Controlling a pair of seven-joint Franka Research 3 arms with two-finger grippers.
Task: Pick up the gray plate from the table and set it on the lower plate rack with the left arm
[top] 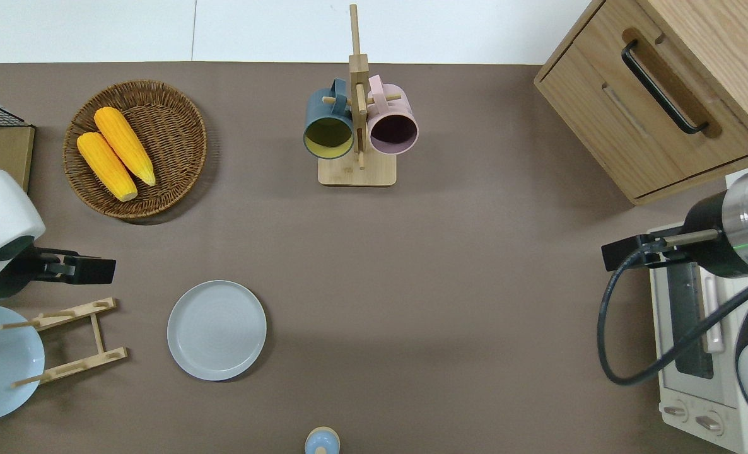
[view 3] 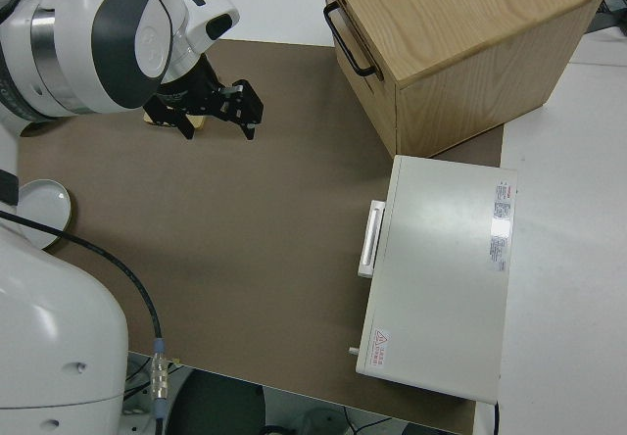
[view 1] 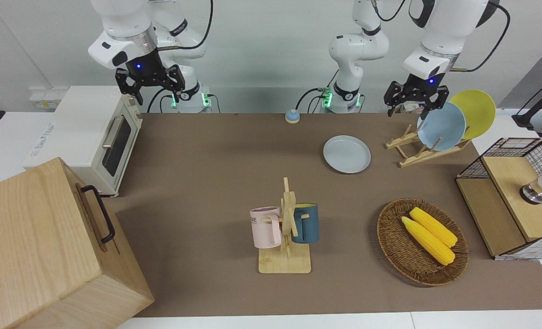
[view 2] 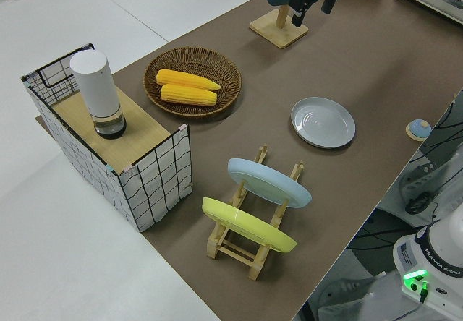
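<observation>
table: large rectangular table (view 1: 216,183), matte brown covering, white edges
plate: round shallow pale gray plate (top: 216,330), flat on the table beside the light-wood slatted plate rack (top: 74,340)
left gripper (view 1: 416,98): raised, fingers spread, empty
right arm: parked

two glossy white jointed arms (view 1: 362,45), black cables; black two-finger claws (view 1: 416,98) with blue lights; green-lit bases
</observation>
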